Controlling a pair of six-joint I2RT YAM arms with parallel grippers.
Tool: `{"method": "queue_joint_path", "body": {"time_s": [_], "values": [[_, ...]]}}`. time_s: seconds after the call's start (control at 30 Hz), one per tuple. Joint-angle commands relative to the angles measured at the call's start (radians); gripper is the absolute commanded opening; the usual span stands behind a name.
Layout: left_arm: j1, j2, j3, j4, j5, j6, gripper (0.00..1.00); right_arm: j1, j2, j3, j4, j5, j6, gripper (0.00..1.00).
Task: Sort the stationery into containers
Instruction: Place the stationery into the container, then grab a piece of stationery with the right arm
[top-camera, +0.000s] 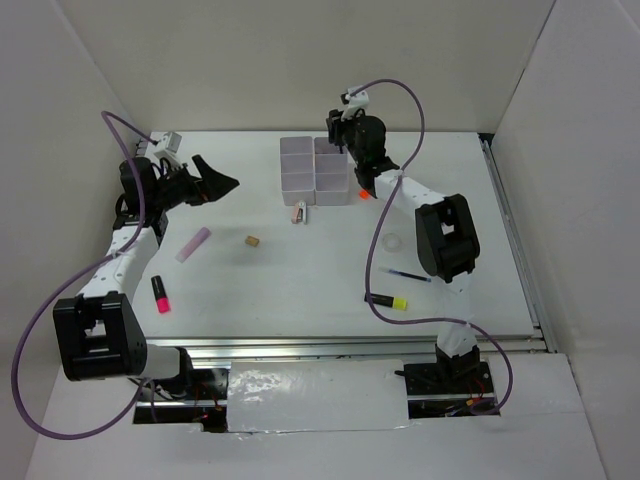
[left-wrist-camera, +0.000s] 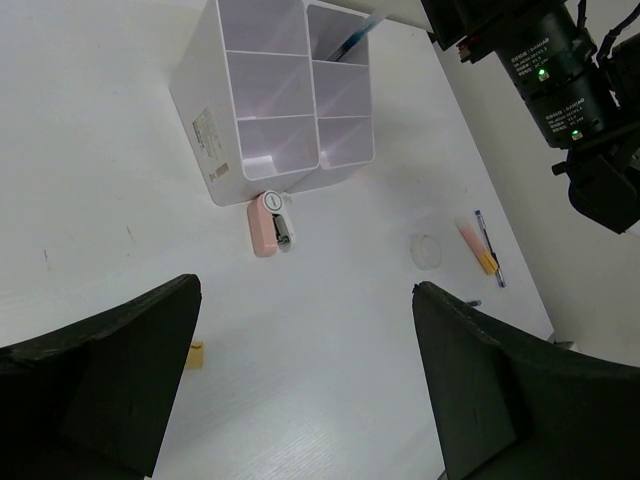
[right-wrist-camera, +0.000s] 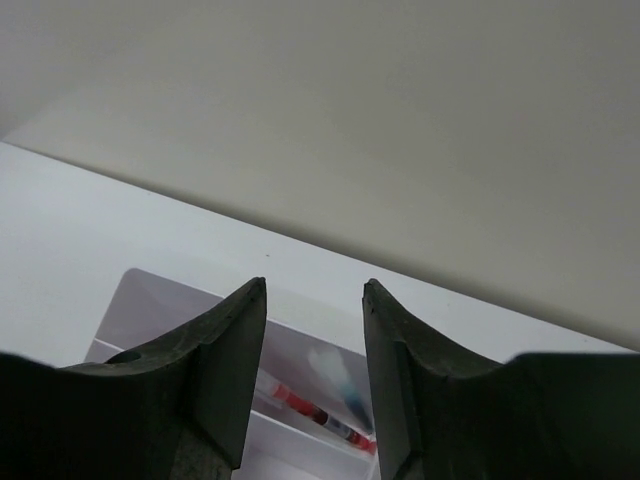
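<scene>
The containers (top-camera: 312, 165), a white block of joined bins, stand at the back middle of the table. My right gripper (top-camera: 341, 132) hovers over their far right bin. In the right wrist view its jaws (right-wrist-camera: 315, 290) stand apart with nothing between them. Below them, inside the bin, lies a red pen (right-wrist-camera: 315, 412), and a blurred blue pen (right-wrist-camera: 347, 390), just let go, is falling in. The blue pen (left-wrist-camera: 350, 42) is also falling into that bin in the left wrist view. My left gripper (top-camera: 215, 183) is open and empty, left of the containers (left-wrist-camera: 280, 100).
On the table lie a pink marker (top-camera: 193, 244), a tan eraser (top-camera: 253, 241), a pink-and-black highlighter (top-camera: 160, 294), a pink item (top-camera: 299, 212) against the bins, a clear tape ring (top-camera: 393, 243), a blue pen (top-camera: 405, 273) and a yellow-and-black highlighter (top-camera: 388, 300).
</scene>
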Motion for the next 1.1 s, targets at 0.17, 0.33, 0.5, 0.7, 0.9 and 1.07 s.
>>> {"method": "queue_joint_path", "body": {"time_s": [0.17, 0.33, 0.5, 0.7, 0.9, 1.07], "values": [[0.004, -0.008, 0.051, -0.030, 0.024, 0.096, 0.99, -0.028, -0.222, -0.093, -0.055, -0.018, -0.008, 0.53], [-0.005, -0.027, 0.048, -0.039, 0.104, 0.152, 0.96, -0.138, -0.466, -0.195, -0.411, -0.277, -0.100, 0.48], [-0.061, -0.016, 0.133, -0.249, 0.161, 0.364, 0.89, -0.162, -0.560, -0.100, -1.028, -0.462, -0.405, 0.31], [-0.069, 0.005, 0.175, -0.393, 0.153, 0.421, 0.91, -0.041, -0.608, -0.212, -1.476, -0.336, -0.635, 0.28], [-0.069, -0.004, 0.183, -0.478, 0.196, 0.495, 0.99, 0.081, -0.496, -0.252, -1.575, -0.189, -0.688, 0.42], [-0.069, -0.031, 0.149, -0.478, 0.199, 0.502, 0.99, 0.092, -0.384, -0.223, -1.578, -0.144, -0.686, 0.49]]}}
